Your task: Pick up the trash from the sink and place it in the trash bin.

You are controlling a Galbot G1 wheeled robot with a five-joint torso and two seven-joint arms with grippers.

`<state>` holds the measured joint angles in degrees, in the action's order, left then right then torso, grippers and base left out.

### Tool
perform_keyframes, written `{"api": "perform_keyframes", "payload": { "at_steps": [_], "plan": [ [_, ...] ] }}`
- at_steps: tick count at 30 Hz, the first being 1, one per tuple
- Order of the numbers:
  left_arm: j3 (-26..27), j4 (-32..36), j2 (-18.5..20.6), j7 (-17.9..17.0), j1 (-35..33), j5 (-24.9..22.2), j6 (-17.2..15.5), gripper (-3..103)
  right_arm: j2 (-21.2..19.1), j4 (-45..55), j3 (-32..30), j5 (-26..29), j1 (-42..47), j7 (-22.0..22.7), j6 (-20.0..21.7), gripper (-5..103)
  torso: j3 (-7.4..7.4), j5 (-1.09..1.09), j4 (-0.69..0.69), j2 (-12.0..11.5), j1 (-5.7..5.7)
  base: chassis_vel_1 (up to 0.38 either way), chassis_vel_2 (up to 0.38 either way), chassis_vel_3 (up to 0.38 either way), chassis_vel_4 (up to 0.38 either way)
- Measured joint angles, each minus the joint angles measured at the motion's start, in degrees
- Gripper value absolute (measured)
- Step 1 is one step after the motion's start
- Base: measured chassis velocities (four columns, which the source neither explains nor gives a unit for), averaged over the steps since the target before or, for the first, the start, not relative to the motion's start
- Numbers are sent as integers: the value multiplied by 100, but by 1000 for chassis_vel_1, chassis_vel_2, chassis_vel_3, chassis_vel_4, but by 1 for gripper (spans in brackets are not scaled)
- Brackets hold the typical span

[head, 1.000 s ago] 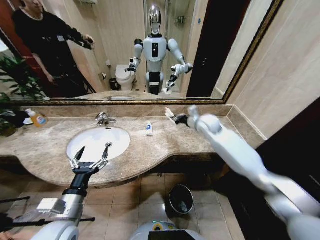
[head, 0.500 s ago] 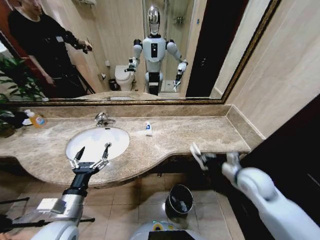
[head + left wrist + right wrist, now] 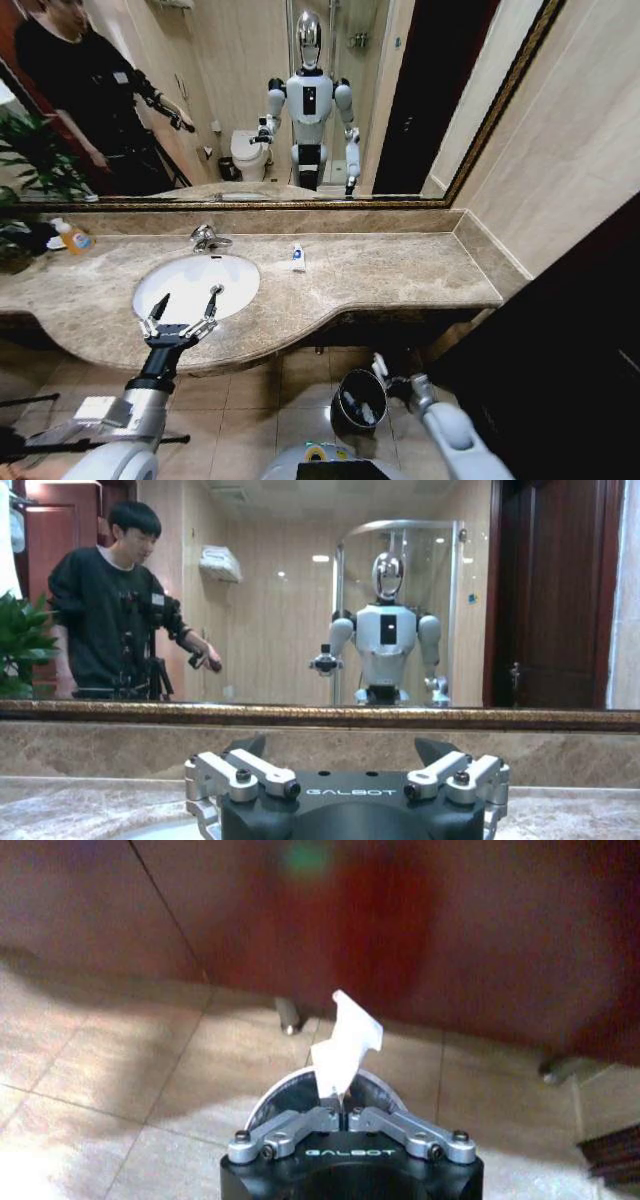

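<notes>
"GALBOT" is printed on both wrists. The right gripper [image 3: 344,1104], low over the floor at the trash bin [image 3: 360,398] rim, pinches a white wrapper scrap [image 3: 345,1044] that points away from its fingers, probably paper. The left gripper [image 3: 181,308] hovers spread wide over the sink [image 3: 196,283] front edge.

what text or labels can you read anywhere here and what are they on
"GALBOT": on the black body of the left gripper, in the left wrist view.
"GALBOT": on the black body of the right gripper, whose jaws pinch a white paper scrap.
Tube on the countertop: blue marks, too small to read.
Yellow bottle: label too small to read.
</notes>
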<state>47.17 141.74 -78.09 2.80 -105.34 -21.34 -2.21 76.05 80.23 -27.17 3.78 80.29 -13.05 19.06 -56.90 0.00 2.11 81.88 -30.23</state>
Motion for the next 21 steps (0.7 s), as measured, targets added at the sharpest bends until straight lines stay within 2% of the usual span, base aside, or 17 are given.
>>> {"api": "perform_keyframes", "payload": {
  "at_steps": [2,5,6,9,10,13,15,16,18,20,21],
  "plan": [
    [0,0,0,0,0,0,0,100,54,-173,44,-34,-66,61,-69,-2,0,-1,0,0,0,0,0,0,0],
    [0,0,0,0,0,0,0,100,13,-560,387,34,-224,280,-272,9,0,-1,0,0,0,0,0,0,0],
    [0,0,0,0,0,0,0,100,13,-560,387,34,-224,280,-272,9,0,-1,0,0,0,0,0,0,0],
    [0,0,0,0,0,0,0,100,39,-801,526,-127,-324,419,-546,24,0,-2,0,0,0,0,0,0,0],
    [0,0,0,0,0,0,0,100,39,-801,526,-127,-324,419,-546,24,0,-2,0,0,0,0,0,0,0],
    [0,0,0,0,0,0,0,100,140,-907,523,-239,-390,593,-640,41,0,-1,0,0,0,0,0,0,0],
    [0,0,0,0,0,0,0,100,118,-912,529,-243,-392,596,-645,41,0,-2,0,0,0,0,0,0,0],
    [0,0,0,0,0,0,0,100,89,-915,534,-249,-391,606,-666,51,0,-1,0,0,0,0,0,0,0],
    [0,0,0,0,0,0,0,100,73,-911,519,-272,-389,621,-691,51,0,0,0,0,0,0,0,0,0],
    [0,0,0,0,0,0,0,100,-37,-748,424,-229,-329,648,-746,62,0,3,0,0,0,0,0,0,0],
    [0,0,0,0,0,0,0,100,-37,-748,424,-229,-329,648,-746,62,0,3,0,0,0,0,0,0,0]
  ]
}}
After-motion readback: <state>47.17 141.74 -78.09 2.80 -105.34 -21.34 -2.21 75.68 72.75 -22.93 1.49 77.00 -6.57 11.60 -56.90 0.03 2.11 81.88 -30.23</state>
